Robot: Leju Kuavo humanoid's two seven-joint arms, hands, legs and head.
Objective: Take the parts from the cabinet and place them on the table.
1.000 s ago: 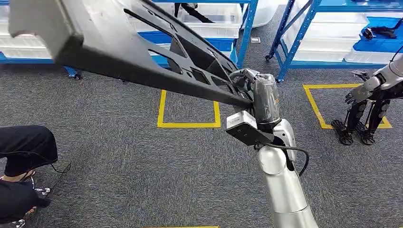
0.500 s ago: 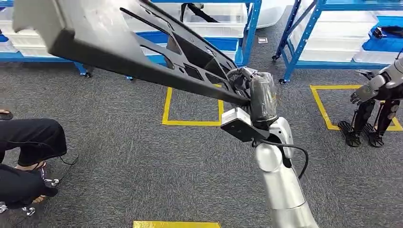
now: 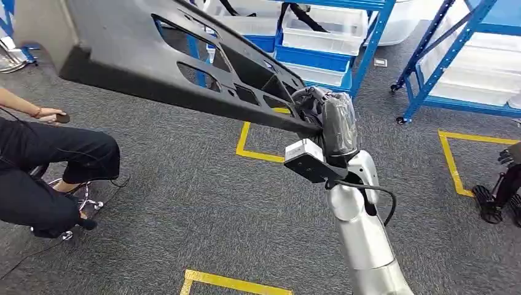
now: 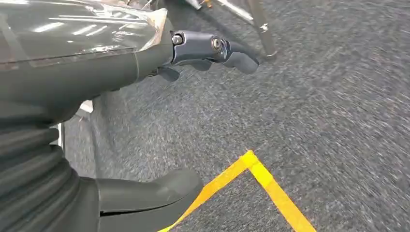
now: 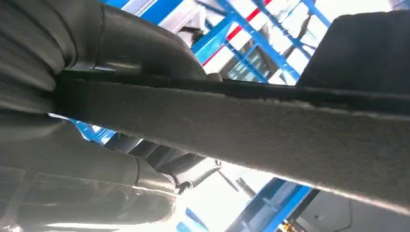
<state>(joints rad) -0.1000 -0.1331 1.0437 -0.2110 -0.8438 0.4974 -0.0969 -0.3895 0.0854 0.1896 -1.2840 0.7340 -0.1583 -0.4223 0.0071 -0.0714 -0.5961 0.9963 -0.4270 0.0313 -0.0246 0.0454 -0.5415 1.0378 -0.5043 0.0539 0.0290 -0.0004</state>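
I'm steering through what looks like a warehouse or factory storeroom: blue steel shelving racks on castors loaded with white plastic bins, grey carpet floor and yellow tape squares marking out stations.

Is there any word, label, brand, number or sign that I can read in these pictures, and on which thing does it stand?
None can be read.
The black panel in the right hand: no text.
The bins on the blue shelves: no readable labels.
The yellow tape on the carpet: plain lines, no writing.
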